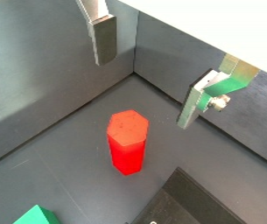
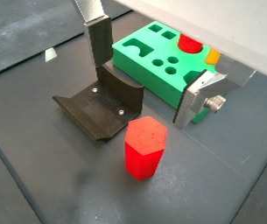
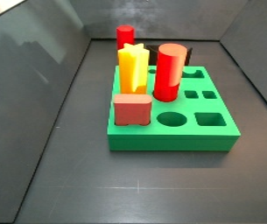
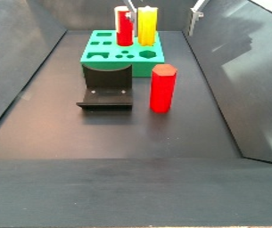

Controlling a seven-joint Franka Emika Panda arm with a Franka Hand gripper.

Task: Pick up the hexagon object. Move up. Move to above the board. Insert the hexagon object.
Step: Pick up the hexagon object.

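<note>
Red and faceted, the hexagon object [image 2: 145,147] stands upright on the dark floor, apart from the board [image 2: 161,62] and just beside the fixture [image 2: 101,107] — a side view shows it to one side of the fixture's base plate [image 4: 162,89]. The gripper [image 1: 147,74] hangs above the peg with its jaws spread wide and nothing between them; in both wrist views the flat silver fingers [image 2: 200,100] stand on either side of the peg, clear of it. On the green board, a side view shows a yellow star peg [image 3: 132,68] and a thicker red cylinder [image 3: 170,72] standing upright in holes, with a short reddish-brown cube [image 3: 130,110] at the near corner — several cut-outs beside them are open.
</note>
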